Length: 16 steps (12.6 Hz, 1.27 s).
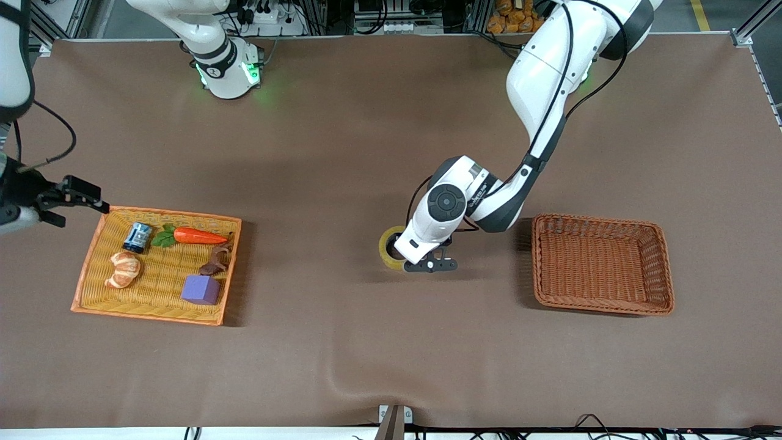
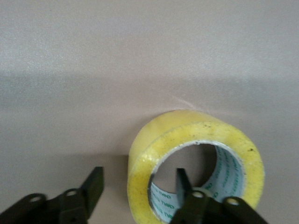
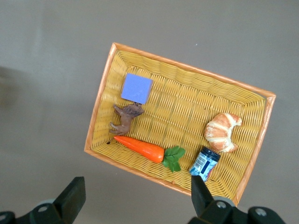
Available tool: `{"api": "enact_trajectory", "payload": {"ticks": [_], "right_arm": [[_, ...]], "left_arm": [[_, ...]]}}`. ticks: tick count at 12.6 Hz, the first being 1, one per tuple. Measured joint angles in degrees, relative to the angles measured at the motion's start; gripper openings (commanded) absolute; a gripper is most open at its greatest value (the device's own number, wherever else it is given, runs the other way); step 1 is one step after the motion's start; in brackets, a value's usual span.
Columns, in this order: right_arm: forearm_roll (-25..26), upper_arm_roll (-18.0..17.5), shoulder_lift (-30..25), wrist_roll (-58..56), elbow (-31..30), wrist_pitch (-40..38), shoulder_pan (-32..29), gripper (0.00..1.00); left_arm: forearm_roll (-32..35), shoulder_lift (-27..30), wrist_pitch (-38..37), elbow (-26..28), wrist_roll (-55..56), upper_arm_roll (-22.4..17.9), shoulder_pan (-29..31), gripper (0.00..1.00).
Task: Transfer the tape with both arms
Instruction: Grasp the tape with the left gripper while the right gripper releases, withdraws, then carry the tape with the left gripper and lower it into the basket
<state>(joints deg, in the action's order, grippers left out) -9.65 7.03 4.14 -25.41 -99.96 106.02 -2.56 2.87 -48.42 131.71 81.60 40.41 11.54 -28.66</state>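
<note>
Straddling tape (image 2: 196, 161) rim, left gripper (image 2: 140, 193)

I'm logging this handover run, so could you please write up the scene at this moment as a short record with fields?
tape: yellowish roll on the bare table, between the two baskets
left gripper: open, low at the tape, one finger inside the core, one outside the wall
right gripper: open, moving in the air by the yellow basket's corner
yellow basket: at the right arm's end; holds carrot, croissant, purple cube, can, brown figure
brown basket: at the left arm's end, nothing visible inside
</note>
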Motion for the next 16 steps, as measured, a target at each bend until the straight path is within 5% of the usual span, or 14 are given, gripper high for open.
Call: {"api": "enact_trajectory", "payload": {"ticks": [6,9,13,16], "right_arm": [[4.1,1.2,-2.0,4.9,-0.5,-2.4,1.3,1.00],[7.2,0.5,-3.9,6.6,-0.2,-3.3,1.9,1.00],[7.7,-1.1,-5.3,16.0,3.6,-11.4,2.3,1.00],[7.7,-1.1,-5.3,16.9,3.8,-12.1,2.3,1.00]], "left_arm": [[2.0,1.1,-1.6,-0.8,-0.3,-1.6,1.3,0.00],[2.2,8.6,-11.0,-1.1,-6.0,-1.6,7.1,0.00],[2.2,22.8,-14.8,11.5,-22.9,0.4,21.1,0.00],[2.2,24.5,-13.5,18.7,-40.7,0.7,32.2,0.00]]}}
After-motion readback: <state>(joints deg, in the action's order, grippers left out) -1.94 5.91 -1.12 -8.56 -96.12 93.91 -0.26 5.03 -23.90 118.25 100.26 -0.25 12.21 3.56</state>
